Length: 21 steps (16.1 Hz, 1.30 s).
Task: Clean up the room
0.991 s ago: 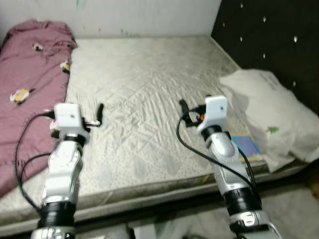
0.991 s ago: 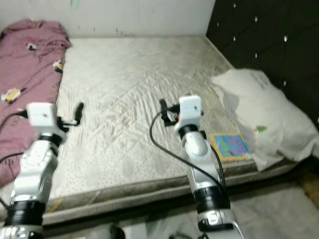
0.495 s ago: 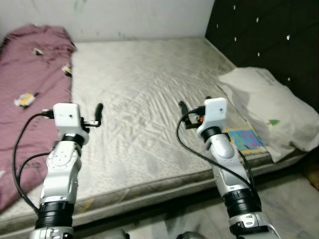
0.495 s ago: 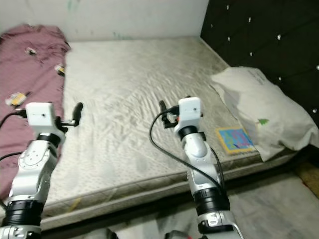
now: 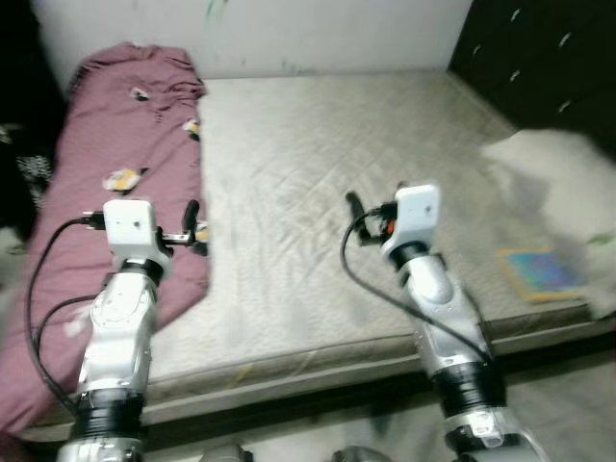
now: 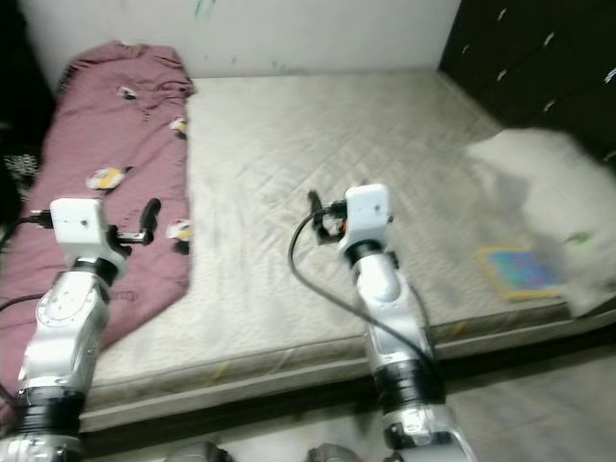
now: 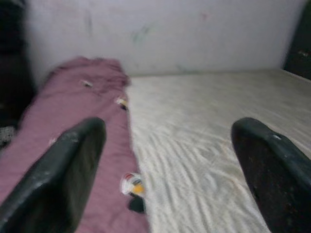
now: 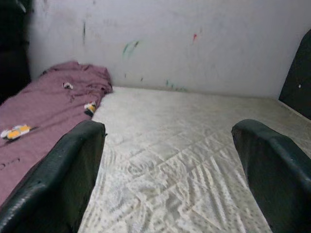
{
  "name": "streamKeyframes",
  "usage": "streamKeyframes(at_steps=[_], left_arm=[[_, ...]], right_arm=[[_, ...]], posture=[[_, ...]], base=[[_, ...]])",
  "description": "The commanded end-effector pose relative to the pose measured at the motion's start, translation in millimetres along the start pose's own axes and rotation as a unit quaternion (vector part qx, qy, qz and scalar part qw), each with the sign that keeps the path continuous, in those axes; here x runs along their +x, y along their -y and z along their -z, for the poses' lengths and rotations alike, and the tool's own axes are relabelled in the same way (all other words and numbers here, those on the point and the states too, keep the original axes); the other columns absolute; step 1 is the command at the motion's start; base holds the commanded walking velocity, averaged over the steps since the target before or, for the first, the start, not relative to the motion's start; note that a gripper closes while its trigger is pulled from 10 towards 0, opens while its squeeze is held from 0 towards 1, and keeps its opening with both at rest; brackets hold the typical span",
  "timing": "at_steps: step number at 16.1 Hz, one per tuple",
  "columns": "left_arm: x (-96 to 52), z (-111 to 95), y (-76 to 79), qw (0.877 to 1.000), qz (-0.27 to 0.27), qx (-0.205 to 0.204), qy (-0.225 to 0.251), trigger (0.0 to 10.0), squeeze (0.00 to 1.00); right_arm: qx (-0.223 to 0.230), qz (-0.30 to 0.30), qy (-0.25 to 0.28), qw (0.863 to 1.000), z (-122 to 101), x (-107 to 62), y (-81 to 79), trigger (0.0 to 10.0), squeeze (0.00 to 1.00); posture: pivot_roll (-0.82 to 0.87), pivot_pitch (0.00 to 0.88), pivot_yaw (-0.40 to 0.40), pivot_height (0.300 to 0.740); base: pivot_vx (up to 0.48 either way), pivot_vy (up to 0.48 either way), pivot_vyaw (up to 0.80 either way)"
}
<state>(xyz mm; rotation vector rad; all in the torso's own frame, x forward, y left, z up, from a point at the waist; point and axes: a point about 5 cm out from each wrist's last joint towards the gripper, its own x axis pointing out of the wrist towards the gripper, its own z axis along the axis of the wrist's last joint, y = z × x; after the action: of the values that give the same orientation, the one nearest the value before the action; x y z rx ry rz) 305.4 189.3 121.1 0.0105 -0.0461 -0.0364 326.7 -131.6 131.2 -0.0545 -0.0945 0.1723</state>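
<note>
Both grippers are held spread and empty above the bed: the left gripper (image 5: 193,223) is carried over the edge of the maroon blanket (image 5: 120,173), and the right gripper (image 5: 354,214) over the bare middle of the mattress (image 5: 318,164). Wide gaps between the fingers are seen in both wrist views, with nothing between them, so no grasp has been made; the arms appear to be raised level in readiness.

The blanket is laid in a long crumpled strip along the robot's left side of the mattress, its near end spilling over the front edge, which suggests it was left where it was thrown off. It is judged the most likely thing to be tidied, since the left gripper is nearest to it. A white pillow (image 5: 553,164) is set at the right against the dark tufted headboard (image 5: 539,48), where a pillow belongs. A small colourful book (image 5: 539,273) lies flat just in front of the pillow, near the front edge, and could also be cleared.
</note>
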Motion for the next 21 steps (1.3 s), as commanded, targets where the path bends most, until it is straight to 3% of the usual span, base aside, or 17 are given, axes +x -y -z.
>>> streamKeyframes(at_steps=[1,16,19,21], left_arm=[[0.0,-2,-5.7,1.0,-0.007,0.008,0.001,10.0,0.0],[-0.2,-1,-6.6,1.0,-0.005,0.014,0.001,10.0,0.0],[-3.3,3,-7.6,1.0,-0.006,0.021,-0.001,10.0,0.0],[-13.2,14,-14.3,0.999,-0.013,0.029,-0.014,10.0,0.0]], right_arm=[[0.005,0.005,0.005,1.0,-2,0.4,-0.6,10.0,0.0],[0.0,0.003,-0.001,1.0,0,0.8,-0.8,10.0,0.0],[-0.002,0.004,-0.002,1.0,0,1.0,-0.7,10.0,0.0],[-0.002,0.007,-0.003,1.0,1,-0.3,1.4,10.0,0.0]], posture=[[0.03,0.019,-0.033,0.74],[0.04,0.01,-0.036,0.74],[0.04,0.01,-0.037,0.74],[0.03,0.014,-0.035,0.74]], base=[[0.0,0.469,0.0],[0.0,0.469,0.0],[0.0,0.104,0.0],[0.0,0.0,0.0]])
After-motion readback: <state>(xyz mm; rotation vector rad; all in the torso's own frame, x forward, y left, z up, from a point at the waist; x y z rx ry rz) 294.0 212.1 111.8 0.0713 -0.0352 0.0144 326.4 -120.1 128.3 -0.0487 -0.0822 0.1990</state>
